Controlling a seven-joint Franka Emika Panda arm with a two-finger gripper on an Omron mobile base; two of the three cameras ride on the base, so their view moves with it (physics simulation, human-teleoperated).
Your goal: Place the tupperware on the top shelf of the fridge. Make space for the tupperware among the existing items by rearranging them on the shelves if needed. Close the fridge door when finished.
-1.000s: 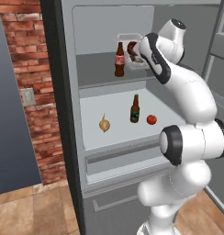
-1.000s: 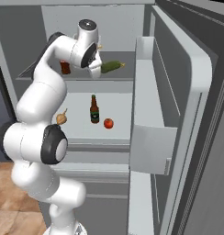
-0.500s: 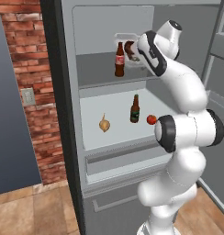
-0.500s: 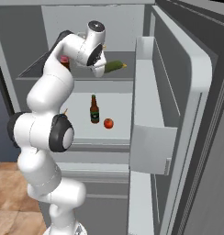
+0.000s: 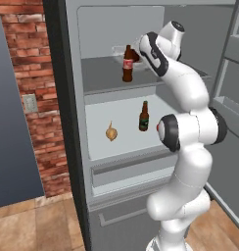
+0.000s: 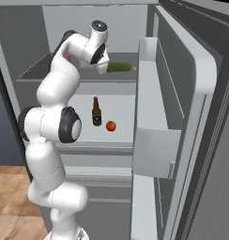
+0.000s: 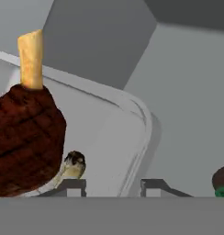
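**Tupperware at the top shelf, release pending**

Left base view: the arm reaches deep into the open fridge (image 5: 67,122), its hand behind the cola bottle (image 5: 127,63) on the top shelf (image 5: 104,78). The fingers are hidden by the wrist here. Below them, on the white shelf (image 5: 116,142), stand the beer bottle (image 5: 144,116) and the onion (image 5: 111,132).

Right base view: the hand sits over the top shelf, with the cucumber (image 6: 118,67) just beyond it toward the open fridge door (image 6: 182,117). The tomato (image 6: 110,125) lies below, beside the beer bottle.

Hand view: the gripper (image 7: 113,185) shows two tips set apart, with the rim of the tupperware (image 7: 132,114) running between them; whether they pinch it I cannot tell. The drumstick (image 7: 26,124) fills the left side of the container.

Judgement: the placing step is in hand. The next move likely calls for settling the container flat, letting go, and backing out without knocking the cola bottle.
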